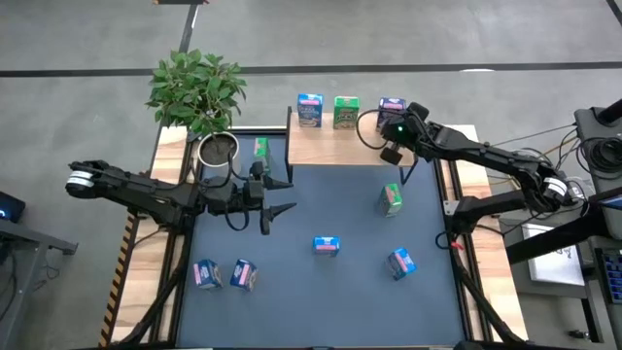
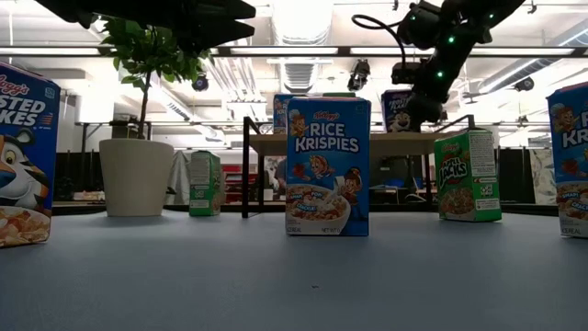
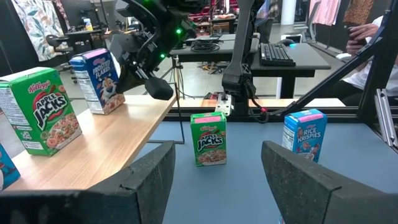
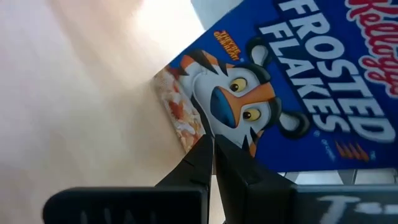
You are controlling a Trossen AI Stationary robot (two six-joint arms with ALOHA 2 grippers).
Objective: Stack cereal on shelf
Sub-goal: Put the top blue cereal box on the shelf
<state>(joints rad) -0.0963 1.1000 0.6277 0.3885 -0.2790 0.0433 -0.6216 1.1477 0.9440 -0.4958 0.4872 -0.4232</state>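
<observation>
Far left: white pot (image 1: 218,151) holding a leafy plant (image 1: 197,89), green cereal box (image 1: 260,148) just beside. Left gripper (image 1: 280,195) spread wide, holding nothing, above the blue mat (image 1: 292,282). On the shelf (image 1: 340,146): Rice Krispies (image 1: 310,111), Apple Jacks (image 1: 345,112), Frosted Flakes (image 1: 392,109). Right gripper (image 4: 213,151) pinched closed, empty, tips at the Frosted Flakes. Five more boxes scattered on the mat.

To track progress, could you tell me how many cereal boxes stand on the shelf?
3, in a row in the high view: light blue box left, green box middle, Frosted Flakes box right. None looks hidden.
</observation>
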